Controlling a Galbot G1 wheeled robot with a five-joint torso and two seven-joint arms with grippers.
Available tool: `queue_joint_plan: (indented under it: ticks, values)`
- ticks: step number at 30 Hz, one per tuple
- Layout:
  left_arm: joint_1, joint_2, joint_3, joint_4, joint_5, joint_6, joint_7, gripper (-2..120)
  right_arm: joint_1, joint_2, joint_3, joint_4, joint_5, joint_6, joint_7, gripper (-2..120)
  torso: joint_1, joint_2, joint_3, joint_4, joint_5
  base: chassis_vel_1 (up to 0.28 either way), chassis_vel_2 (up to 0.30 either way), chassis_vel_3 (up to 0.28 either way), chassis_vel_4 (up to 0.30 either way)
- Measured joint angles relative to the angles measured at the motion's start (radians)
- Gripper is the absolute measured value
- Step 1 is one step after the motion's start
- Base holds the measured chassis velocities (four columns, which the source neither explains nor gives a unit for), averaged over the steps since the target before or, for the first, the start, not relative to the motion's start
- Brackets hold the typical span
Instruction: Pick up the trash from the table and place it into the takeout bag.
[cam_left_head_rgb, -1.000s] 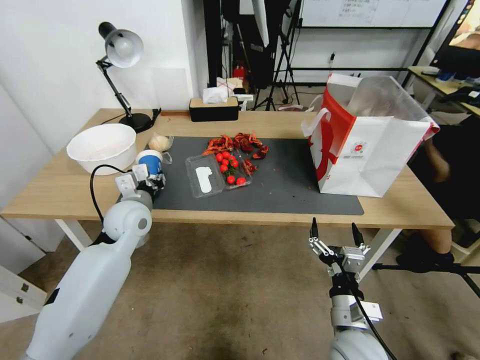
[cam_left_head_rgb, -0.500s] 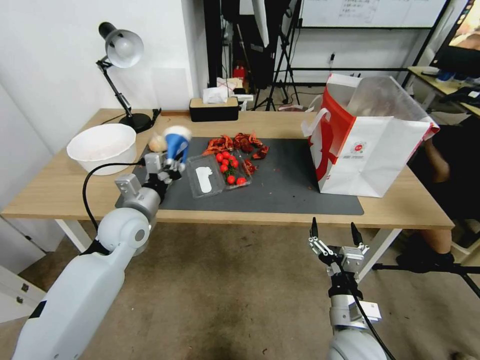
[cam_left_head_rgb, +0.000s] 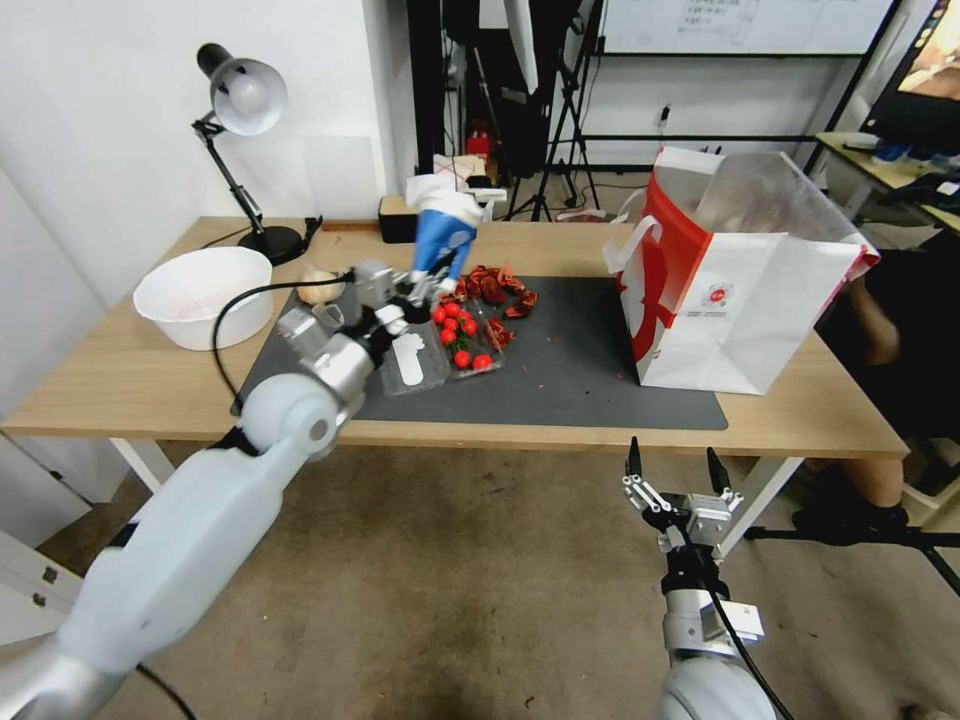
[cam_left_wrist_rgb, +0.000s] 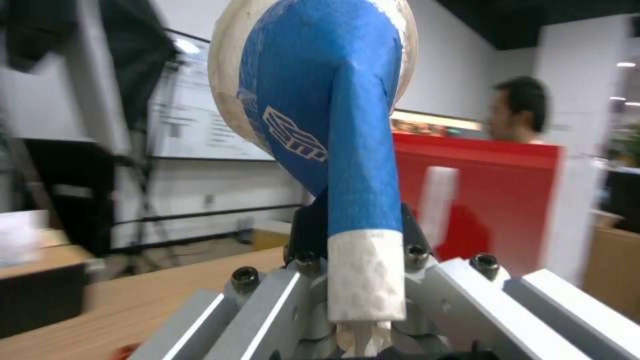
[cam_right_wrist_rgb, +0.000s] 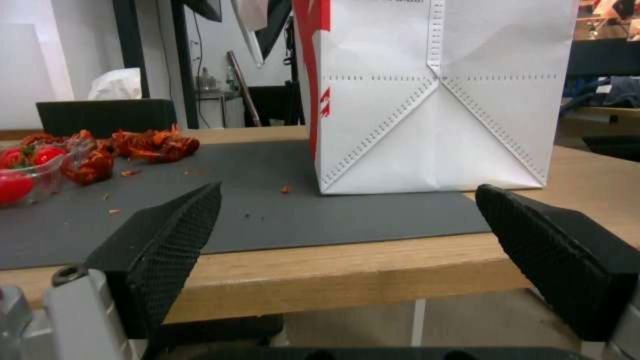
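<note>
Between the held blue cup (cam_left_head_rgb: 441, 235) and the takeout bag (cam_left_head_rgb: 735, 290) on the right, the dark mat (cam_left_head_rgb: 580, 365) lies bare, an open lane. Below the cup, the crayfish shells (cam_left_head_rgb: 485, 285) and clear tomato box (cam_left_head_rgb: 455, 345) crowd the mat. The bag's mouth stands open upward; its white handle (cam_left_head_rgb: 630, 245) juts left.

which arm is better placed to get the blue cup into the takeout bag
Left. The left gripper is shut on the blue cup, held in the air above the mat. The right gripper is open just in front of the table edge, holding nothing, though nearer the takeout bag.
</note>
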Motion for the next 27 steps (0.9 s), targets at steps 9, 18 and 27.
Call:
queue_joint_plan:
  ticks: [9, 18, 27]
  values:
    - [-0.349, -0.088, 0.293, 0.136, -0.11, -0.003, 0.018, 3, -0.003, 0.007, 0.009, 0.003, 0.001, 0.001, 0.002, 97, 0.0, 0.0, 0.0, 0.0002, -0.0001, 0.0, 0.0, 0.0, 0.0]
    - [-0.549, -0.202, 0.439, 0.25, -0.161, -0.001, 0.011, 3, -0.004, 0.014, 0.011, 0.001, 0.001, 0.001, 0.002, 100, 0.0, 0.0, 0.0, 0.0002, -0.0002, 0.0, 0.0, 0.0, 0.0]
    - [-0.695, -0.307, 0.547, 0.36, -0.195, -0.003, 0.008, 3, -0.009, 0.02, 0.01, -0.002, 0.0, 0.001, 0.002, 100, 0.0, 0.0, 0.0, 0.0001, -0.0003, 0.0, 0.0, 0.0, 0.0]
